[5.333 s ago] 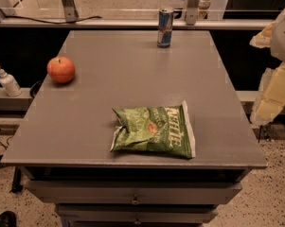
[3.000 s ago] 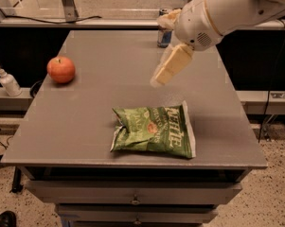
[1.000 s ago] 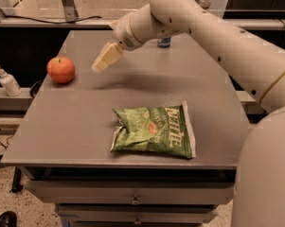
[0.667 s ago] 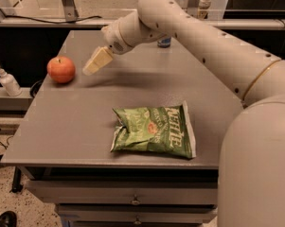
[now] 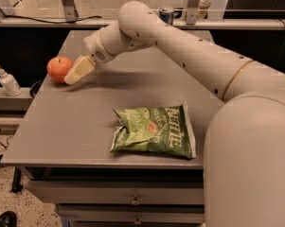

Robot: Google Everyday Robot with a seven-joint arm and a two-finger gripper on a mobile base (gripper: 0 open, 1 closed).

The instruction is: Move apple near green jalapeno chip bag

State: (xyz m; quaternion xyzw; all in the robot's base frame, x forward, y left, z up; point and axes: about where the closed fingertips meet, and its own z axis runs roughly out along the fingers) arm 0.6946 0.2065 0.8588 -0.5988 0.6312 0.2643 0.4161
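The apple [image 5: 58,69] is round and red-orange and sits on the grey table [image 5: 80,122] near its left edge. The gripper [image 5: 74,74] reaches in from the right on a long cream arm, and its tip is right beside the apple's right side, just above the tabletop. The green jalapeno chip bag [image 5: 154,130] lies flat near the table's front edge, well to the right of the apple, with white "Kettle" lettering.
A blue can [image 5: 166,15] stands at the table's far edge, partly hidden behind the arm. A white pump bottle [image 5: 8,81] stands on a ledge left of the table. The arm's large body fills the right side. Drawers sit under the tabletop.
The gripper has swept left across the table from the far right and come down next to the apple. The apple and chip bag have not moved.
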